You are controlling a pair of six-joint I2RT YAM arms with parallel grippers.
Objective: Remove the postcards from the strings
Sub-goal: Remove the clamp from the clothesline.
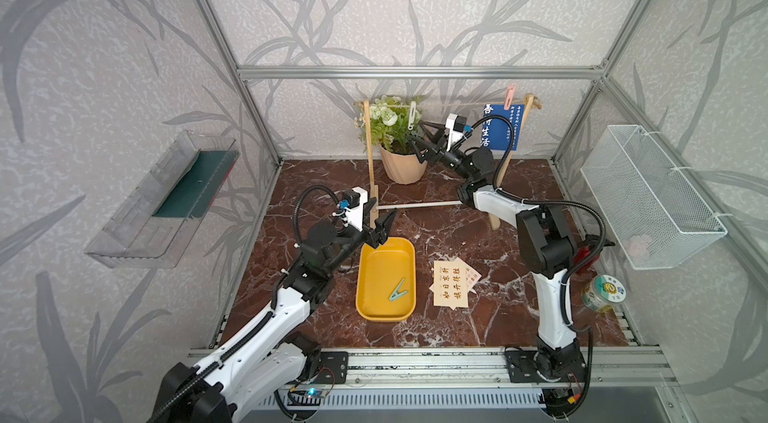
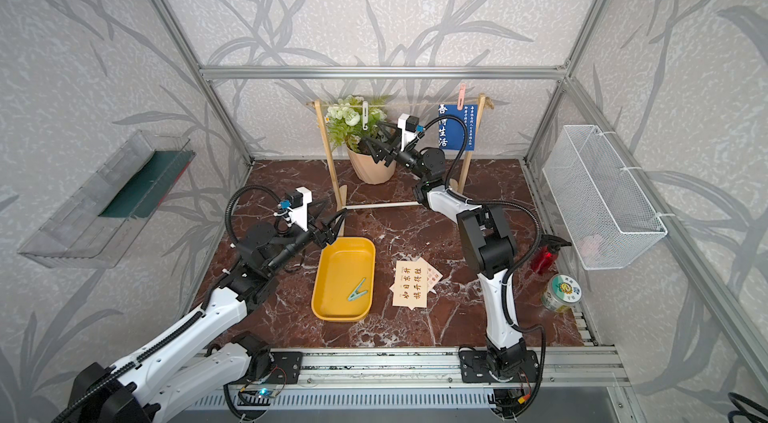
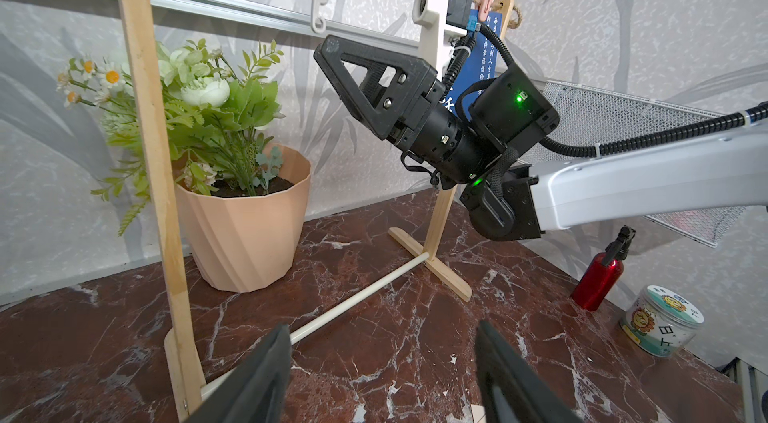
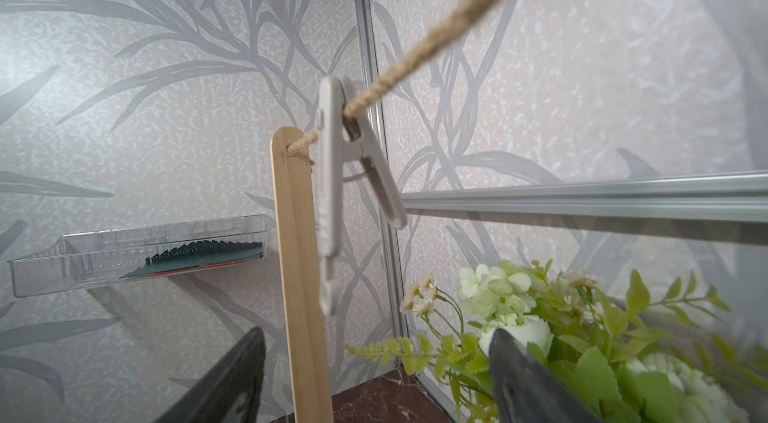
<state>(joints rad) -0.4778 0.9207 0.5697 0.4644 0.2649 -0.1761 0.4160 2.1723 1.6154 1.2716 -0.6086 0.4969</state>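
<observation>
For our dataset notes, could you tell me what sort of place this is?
Probably a robot test booth dressed like a home: aluminium frame with wallpapered panels, two arms mounted on a front rail, and a potted plant.

Three postcards and their hanging twine: one card on the line, two off it.

The thin tan jute twine runs taut and nearly level. The dark blue rectangular card with white calligraphy hangs upright from it near its right end, clipped at the top edge by a pink plastic peg. The cream rectangular card with large black calligraphy lies flat, face up, on the dark red marble tabletop. It overlaps the cream card with small reddish text, which lies askew beneath it with only its corners showing.
</observation>
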